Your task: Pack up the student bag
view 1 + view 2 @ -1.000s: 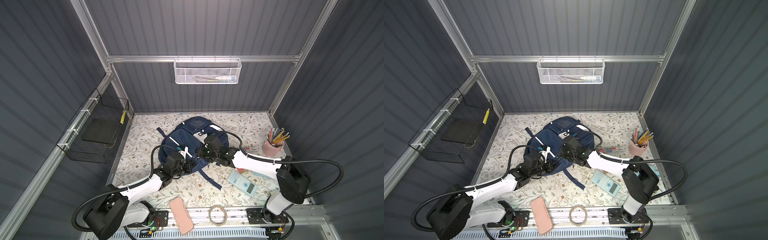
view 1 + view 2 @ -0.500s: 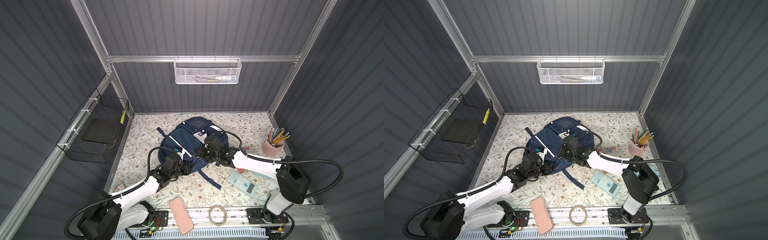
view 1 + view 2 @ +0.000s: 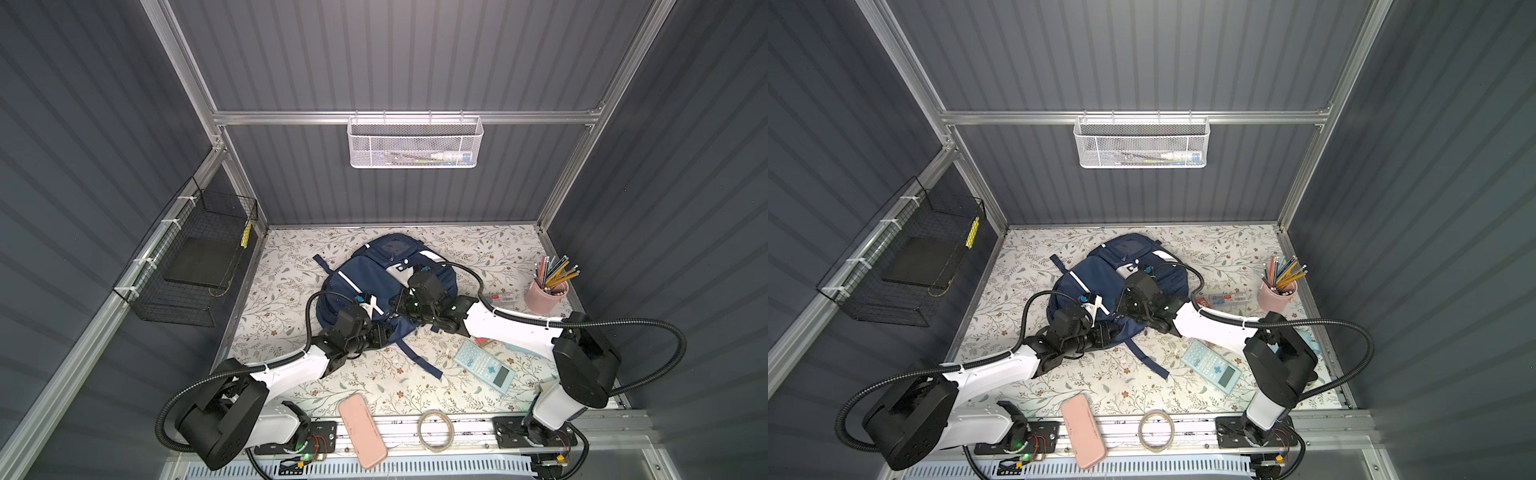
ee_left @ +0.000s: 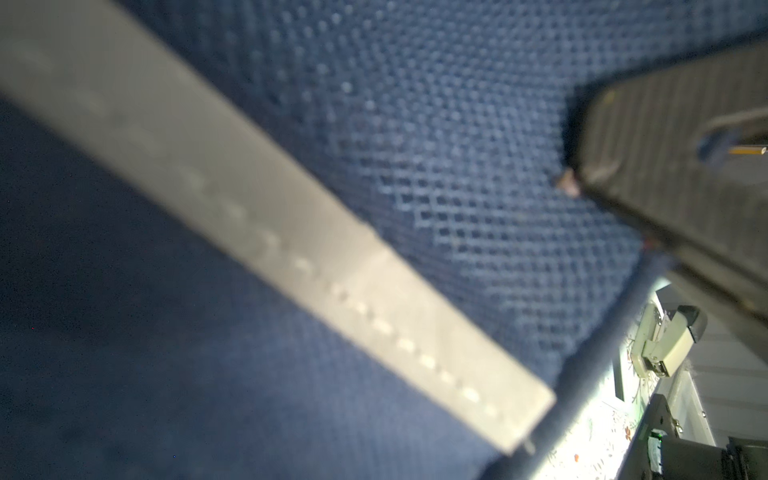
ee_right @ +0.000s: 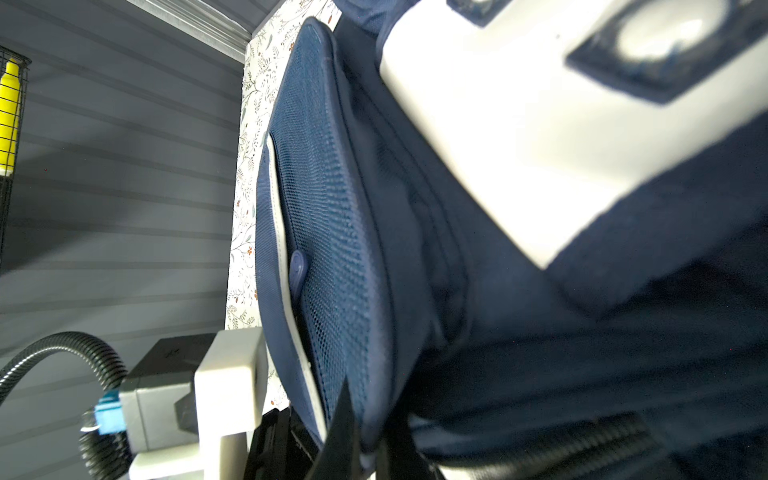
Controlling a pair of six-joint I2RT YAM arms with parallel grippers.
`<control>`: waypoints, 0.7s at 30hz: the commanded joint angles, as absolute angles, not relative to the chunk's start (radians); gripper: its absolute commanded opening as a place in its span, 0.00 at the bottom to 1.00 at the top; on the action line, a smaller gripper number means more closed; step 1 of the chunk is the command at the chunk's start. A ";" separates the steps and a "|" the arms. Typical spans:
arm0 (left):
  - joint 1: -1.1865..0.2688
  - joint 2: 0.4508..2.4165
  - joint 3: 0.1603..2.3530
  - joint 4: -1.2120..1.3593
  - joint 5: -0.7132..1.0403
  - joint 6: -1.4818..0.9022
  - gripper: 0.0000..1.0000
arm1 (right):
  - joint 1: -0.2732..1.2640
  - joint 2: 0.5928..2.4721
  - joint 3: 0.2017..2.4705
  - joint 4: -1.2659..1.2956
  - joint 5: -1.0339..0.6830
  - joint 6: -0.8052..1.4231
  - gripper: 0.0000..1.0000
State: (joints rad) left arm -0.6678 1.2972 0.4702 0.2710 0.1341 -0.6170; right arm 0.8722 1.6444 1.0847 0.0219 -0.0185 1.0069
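The student bag (image 3: pixel 374 270) (image 3: pixel 1100 270) is a navy backpack with white stripes, lying flat in the middle of the floral mat. My right gripper (image 3: pixel 401 306) (image 3: pixel 1122 306) lies over its near side. In the right wrist view, this gripper (image 5: pixel 370 415) is shut on a fold of the bag's blue fabric (image 5: pixel 332 208). My left gripper (image 3: pixel 383 332) (image 3: pixel 1106 332) is pressed against the bag's near-left edge. The left wrist view shows mostly blurred navy mesh (image 4: pixel 415 124) and a white stripe (image 4: pixel 291 249). One of its jaws is in sight at the right.
A pink oblong case (image 3: pixel 362 430) and a tape ring (image 3: pixel 434 430) lie at the front edge. A light-blue calculator (image 3: pixel 484 365) sits front right. A pink cup of pencils (image 3: pixel 544 297) stands far right. A white mesh basket (image 3: pixel 413 143) and a black wire basket (image 3: pixel 187 266) hang on the walls.
My left arm has shifted a little at the bag's near-left edge. The right arm and the bag have stayed put.
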 commanded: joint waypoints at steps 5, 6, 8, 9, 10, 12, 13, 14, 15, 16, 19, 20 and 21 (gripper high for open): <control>-0.657 1.343 0.551 0.410 0.144 -0.612 0.37 | 0.915 1.636 1.100 0.124 -0.101 1.013 0.00; -0.657 1.356 0.547 0.444 0.146 -0.626 0.35 | 0.916 1.640 1.098 0.126 -0.101 1.015 0.00; -0.657 1.371 0.549 0.483 0.158 -0.639 0.29 | 0.915 1.646 1.092 0.136 -0.105 1.021 0.00; -0.657 1.376 0.557 0.482 0.163 -0.635 0.26 | 0.916 1.647 1.090 0.139 -0.108 1.023 0.00; -0.657 1.379 0.561 0.479 0.167 -0.634 0.23 | 0.916 1.646 1.086 0.143 -0.110 1.028 0.00; -0.657 1.371 0.563 0.460 0.159 -0.627 0.19 | 0.916 1.645 1.075 0.150 -0.110 1.032 0.00; -0.657 1.365 0.560 0.457 0.154 -0.629 0.17 | 0.915 1.644 1.072 0.150 -0.108 1.032 0.00; -0.657 1.358 0.558 0.449 0.148 -0.633 0.15 | 0.913 1.644 1.069 0.150 -0.105 1.032 0.00; -0.656 1.349 0.562 0.421 0.133 -0.634 0.14 | 0.913 1.643 1.065 0.153 -0.104 1.032 0.00; -0.657 1.342 0.571 0.378 0.113 -0.634 0.12 | 0.913 1.641 1.063 0.153 -0.103 1.032 0.00; -0.657 1.312 0.578 0.275 0.041 -0.607 0.00 | 0.910 1.634 1.067 0.134 -0.099 1.014 0.00; -0.657 1.302 0.573 0.262 0.035 -0.596 0.00 | 0.910 1.631 1.069 0.123 -0.095 1.010 0.00; -0.657 1.292 0.568 0.255 0.028 -0.585 0.00 | 0.907 1.628 1.069 0.117 -0.094 1.006 0.00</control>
State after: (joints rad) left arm -0.6666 1.3361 0.5201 0.2474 0.1089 -0.6270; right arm 0.8726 1.6543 1.0660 0.0837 -0.0113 1.0283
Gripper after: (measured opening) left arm 0.052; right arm 0.060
